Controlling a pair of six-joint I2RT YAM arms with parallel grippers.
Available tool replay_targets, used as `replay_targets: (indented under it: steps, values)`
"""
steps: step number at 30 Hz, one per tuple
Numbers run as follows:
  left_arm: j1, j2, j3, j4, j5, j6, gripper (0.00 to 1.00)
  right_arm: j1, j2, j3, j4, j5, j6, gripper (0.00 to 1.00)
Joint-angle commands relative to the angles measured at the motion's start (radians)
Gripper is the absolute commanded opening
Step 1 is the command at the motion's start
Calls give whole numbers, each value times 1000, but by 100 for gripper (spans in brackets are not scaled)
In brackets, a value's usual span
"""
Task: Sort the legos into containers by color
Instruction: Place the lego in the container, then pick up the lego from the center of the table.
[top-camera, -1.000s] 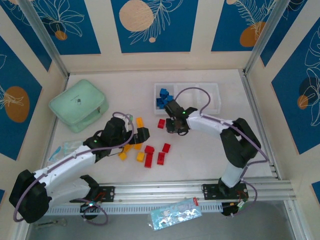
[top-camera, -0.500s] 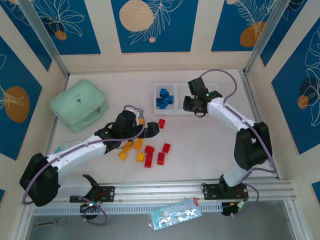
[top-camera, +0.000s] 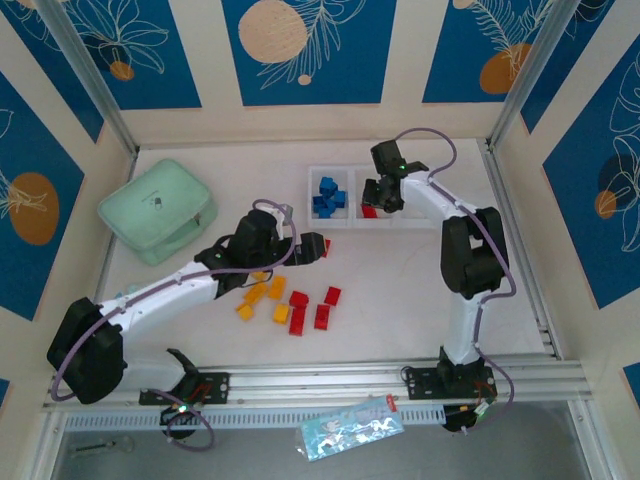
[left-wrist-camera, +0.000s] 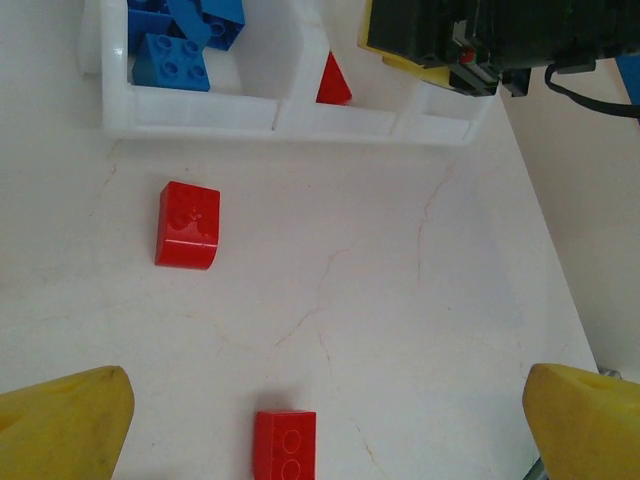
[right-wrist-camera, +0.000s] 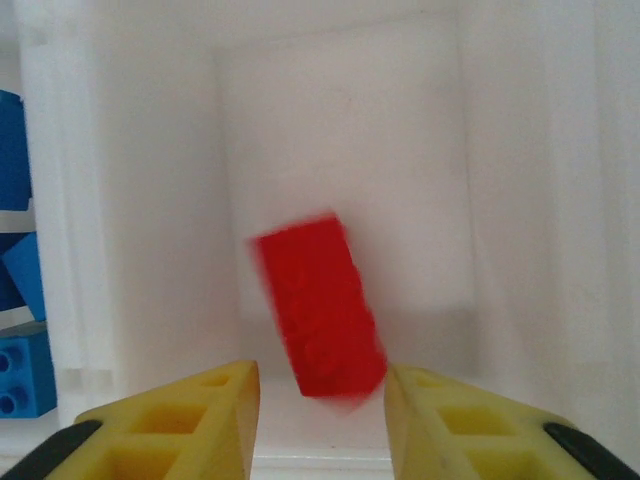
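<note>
My right gripper (right-wrist-camera: 322, 400) hangs over the middle compartment of the white tray (top-camera: 400, 178), jaws parted. A blurred red brick (right-wrist-camera: 320, 305) sits loose between its fingertips, tilted, with gaps on both sides; from above the red brick (top-camera: 369, 211) lies in that compartment. Blue bricks (top-camera: 328, 197) fill the left compartment. My left gripper (left-wrist-camera: 325, 425) stands wide open high over the table, with one red brick (left-wrist-camera: 284, 445) between its fingers and another red brick (left-wrist-camera: 187, 224) nearer the tray. More red bricks (top-camera: 322, 317) and yellow-orange bricks (top-camera: 257, 293) lie on the table.
A mint green zip case (top-camera: 157, 210) sits at the back left. The tray's right compartment (top-camera: 420, 180) holds nothing I can see. The metal rail (top-camera: 400, 380) runs along the near edge, and walls close in on both sides.
My right gripper carried a red brick from the table up to the tray's middle compartment and parted its jaws. My left gripper slid right, toward the red brick near the tray.
</note>
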Motion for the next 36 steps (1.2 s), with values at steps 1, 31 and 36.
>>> replay_targets:
  steps: [1, 31, 36]
  values:
    - [-9, 4, 26, 11, -20, 31, 99, 13, -65, 10, -28, -4, -19, 42]
    - [6, -252, -165, -147, -169, 25, 99, 426, -154, -234, 48, 31, 170, 67]
    - [13, -302, -173, -200, -199, 29, 99, 443, -51, -154, 37, 88, 180, 72]
